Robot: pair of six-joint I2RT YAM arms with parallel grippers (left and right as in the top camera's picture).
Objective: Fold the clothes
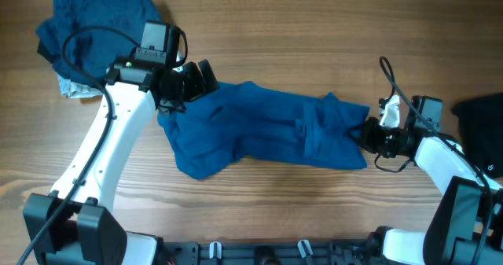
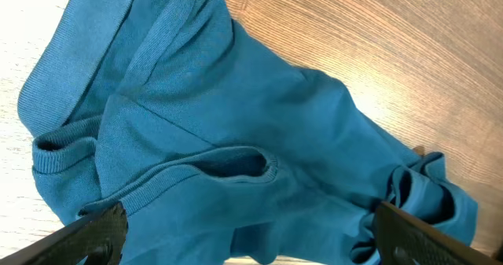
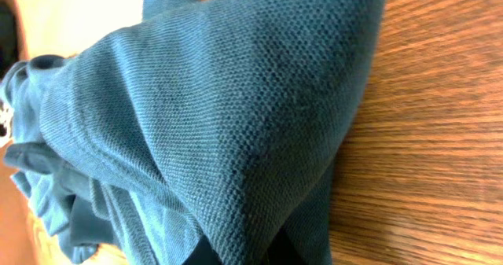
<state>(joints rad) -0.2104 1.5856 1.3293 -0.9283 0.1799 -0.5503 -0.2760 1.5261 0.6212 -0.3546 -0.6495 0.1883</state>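
One blue shirt (image 1: 267,131) — right gripper (image 1: 367,132) clamped on it, left gripper (image 1: 201,78) agape.

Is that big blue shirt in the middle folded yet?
No. The blue shirt lies crumpled and stretched out, bunched wrinkles, no neat fold.

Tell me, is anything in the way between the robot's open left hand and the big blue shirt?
No, nothing visible. The left gripper hangs open right at the blue shirt's end, with nothing between its fingers. The right gripper is shut on the other end.
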